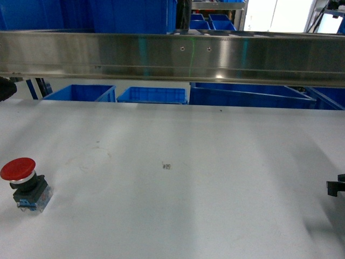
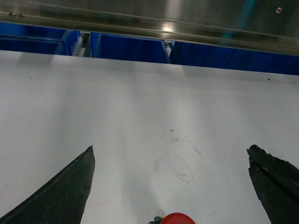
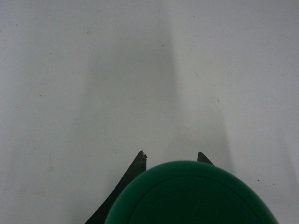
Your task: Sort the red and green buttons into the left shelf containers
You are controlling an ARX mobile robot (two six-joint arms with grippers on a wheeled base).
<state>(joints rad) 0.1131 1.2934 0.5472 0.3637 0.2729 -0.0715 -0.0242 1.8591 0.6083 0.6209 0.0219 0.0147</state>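
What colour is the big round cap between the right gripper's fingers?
Green: the green button is at the bottom of the right wrist view, best seen there.

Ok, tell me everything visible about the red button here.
The red button stands upright on the white table, near its front left. It has a wide glossy red mushroom cap, a black collar and a blue-and-clear block base. Nothing grips it. In the left wrist view only the cap's edge shows, between the open jaws.
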